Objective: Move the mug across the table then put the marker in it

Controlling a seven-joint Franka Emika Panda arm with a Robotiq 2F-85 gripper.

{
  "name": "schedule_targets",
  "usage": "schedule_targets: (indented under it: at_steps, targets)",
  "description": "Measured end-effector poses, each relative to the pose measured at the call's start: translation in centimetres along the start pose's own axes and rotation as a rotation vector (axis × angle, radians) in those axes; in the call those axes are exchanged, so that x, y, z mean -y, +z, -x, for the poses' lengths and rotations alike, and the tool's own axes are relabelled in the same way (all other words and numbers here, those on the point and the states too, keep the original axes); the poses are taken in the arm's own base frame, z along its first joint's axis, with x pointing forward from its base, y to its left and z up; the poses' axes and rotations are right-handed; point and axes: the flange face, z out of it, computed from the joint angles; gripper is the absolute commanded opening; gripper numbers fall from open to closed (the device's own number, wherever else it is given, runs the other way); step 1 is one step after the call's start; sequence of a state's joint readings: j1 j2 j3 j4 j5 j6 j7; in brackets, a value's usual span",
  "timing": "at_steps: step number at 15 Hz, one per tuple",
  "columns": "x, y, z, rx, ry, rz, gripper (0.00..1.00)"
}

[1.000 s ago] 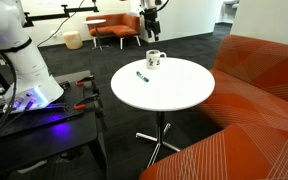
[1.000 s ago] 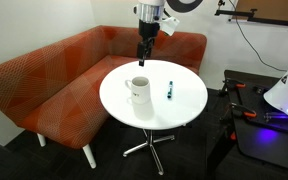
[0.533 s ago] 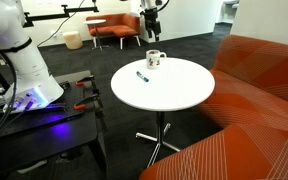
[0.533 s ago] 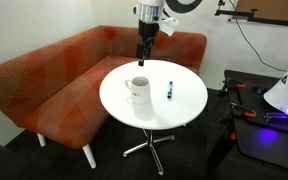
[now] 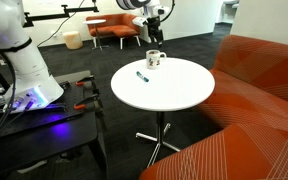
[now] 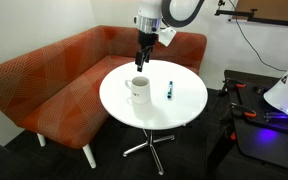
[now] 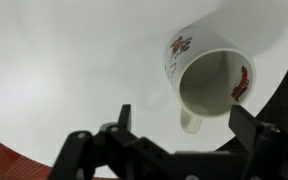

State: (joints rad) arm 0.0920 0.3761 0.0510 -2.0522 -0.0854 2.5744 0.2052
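Overhead, the fingers [image 7: 246,125] hang spread wide and empty above the white mug [image 7: 209,85], which stands upright on the round desk [image 6: 154,112], with the blue marker [image 6: 170,89] lying apart from it.

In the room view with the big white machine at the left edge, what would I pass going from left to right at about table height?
white robot base → marker → mug → orange sofa
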Motion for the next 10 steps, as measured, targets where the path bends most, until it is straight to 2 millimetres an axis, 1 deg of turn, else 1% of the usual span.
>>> schedule_targets:
  at_steps: [4,10]
  targets:
    - [0.1,2.1,0.6,0.034,-0.003,0.003,1.0]
    - [0.5,3.8,0.9,0.061,-0.012,0.004,1.0]
